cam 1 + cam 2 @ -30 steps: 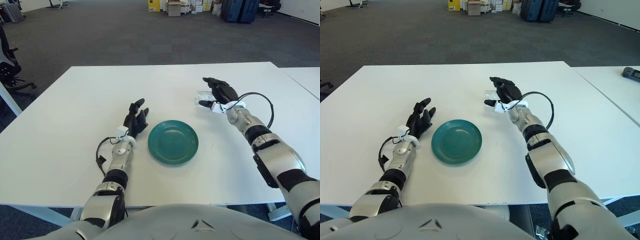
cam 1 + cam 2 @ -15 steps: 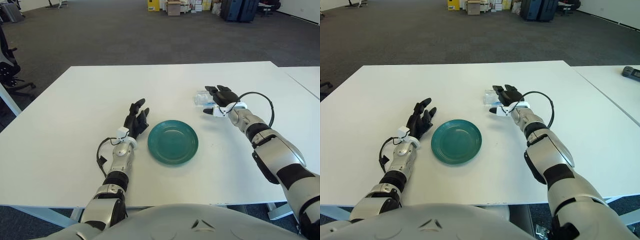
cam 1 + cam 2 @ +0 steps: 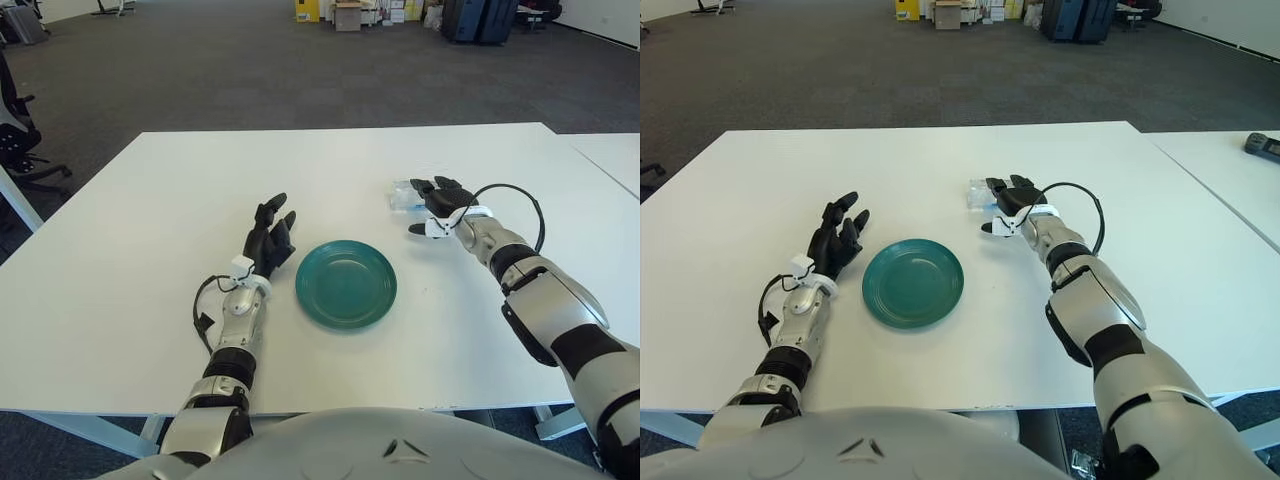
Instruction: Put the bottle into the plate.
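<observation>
- Since the bottle lies on the surface far-right of the plate, I'm working it with the right hand; left is well apart from it.
- Bottle is a small clear one, on its side, sitting just beyond and to the left of the right hand's fingers. Looks like contact or near contact, can't tell which.
- Long axis reads roughly left-right across the surface, but it's clear plastic and partly hidden by the hand, so I'm not certain.
- Right hand: fingers loosely spread over the near end of the bottle, thumb down toward the surface, not clamped on anything that I can see. I'd call it not yet gripped.
- Left hand: parked palm-inward just left of the plate, fingers relaxed, holding nothing.
- Plate is empty, between the two hands, nearer to me than the bottle.
- Path from bottle to plate is bare surface, nothing in the way. Far edge and right edge are both well clear of the bottle.
- Judgement: wrist cable loops right of the hand, shouldn't snag a move toward the plate.
</observation>
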Controlling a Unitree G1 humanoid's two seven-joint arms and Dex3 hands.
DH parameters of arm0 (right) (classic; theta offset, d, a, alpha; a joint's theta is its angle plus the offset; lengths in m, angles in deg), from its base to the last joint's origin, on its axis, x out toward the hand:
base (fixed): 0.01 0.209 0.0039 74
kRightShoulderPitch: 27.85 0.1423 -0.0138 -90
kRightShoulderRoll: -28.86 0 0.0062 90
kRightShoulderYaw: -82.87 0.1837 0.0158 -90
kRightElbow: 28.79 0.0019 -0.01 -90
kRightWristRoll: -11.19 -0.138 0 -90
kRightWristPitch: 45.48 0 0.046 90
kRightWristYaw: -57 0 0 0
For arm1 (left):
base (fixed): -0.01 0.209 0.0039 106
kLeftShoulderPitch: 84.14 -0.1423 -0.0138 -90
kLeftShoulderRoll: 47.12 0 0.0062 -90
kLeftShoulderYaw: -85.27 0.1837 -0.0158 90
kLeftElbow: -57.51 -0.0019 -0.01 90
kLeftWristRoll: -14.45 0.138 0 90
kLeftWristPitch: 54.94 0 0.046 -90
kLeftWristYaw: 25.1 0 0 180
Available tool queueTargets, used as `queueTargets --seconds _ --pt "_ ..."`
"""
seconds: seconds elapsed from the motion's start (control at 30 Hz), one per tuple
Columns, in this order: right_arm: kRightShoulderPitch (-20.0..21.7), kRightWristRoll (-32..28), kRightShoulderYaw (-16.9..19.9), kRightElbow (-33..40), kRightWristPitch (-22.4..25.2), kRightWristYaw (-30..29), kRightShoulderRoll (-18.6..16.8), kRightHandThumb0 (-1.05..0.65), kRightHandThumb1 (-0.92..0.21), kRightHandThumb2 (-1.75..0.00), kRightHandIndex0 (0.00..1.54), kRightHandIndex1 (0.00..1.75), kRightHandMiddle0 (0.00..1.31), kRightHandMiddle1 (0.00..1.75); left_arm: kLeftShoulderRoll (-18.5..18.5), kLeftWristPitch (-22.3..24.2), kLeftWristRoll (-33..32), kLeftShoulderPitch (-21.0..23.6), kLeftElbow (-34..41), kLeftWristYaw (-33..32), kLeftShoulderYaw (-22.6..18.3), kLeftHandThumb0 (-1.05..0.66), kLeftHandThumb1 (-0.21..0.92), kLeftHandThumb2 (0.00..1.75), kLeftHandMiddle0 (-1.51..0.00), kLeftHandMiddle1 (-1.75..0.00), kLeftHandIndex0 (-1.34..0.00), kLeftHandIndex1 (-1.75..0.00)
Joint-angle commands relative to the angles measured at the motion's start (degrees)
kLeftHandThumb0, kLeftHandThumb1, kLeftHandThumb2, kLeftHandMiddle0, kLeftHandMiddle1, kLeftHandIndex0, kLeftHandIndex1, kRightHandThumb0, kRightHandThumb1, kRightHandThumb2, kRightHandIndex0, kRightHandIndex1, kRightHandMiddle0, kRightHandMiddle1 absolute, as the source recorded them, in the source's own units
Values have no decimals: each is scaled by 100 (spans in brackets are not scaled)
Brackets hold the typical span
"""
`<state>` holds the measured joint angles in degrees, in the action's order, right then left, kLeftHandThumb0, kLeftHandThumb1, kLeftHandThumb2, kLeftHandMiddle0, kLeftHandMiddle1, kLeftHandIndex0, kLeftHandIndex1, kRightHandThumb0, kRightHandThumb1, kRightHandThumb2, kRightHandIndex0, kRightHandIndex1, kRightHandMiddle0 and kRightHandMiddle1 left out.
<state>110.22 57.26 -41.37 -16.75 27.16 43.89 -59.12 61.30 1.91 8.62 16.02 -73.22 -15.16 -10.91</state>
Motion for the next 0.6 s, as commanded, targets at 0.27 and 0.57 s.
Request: queueTargets --seconds 0.27,0.57 --pt "63 99 -222 -66 0 283 -81 -94 -92 -60 7 2 0 27 8 153 -47 -148 343 0 51 -79 92 90 -52 -1 -1 -83" --pt "-38 244 -538 -47 -173 372 -86 -92 -92 -62 12 3 0 30 38 218 -68 -274 580 -39 74 -79 92 89 -53 -2 -2 -84"
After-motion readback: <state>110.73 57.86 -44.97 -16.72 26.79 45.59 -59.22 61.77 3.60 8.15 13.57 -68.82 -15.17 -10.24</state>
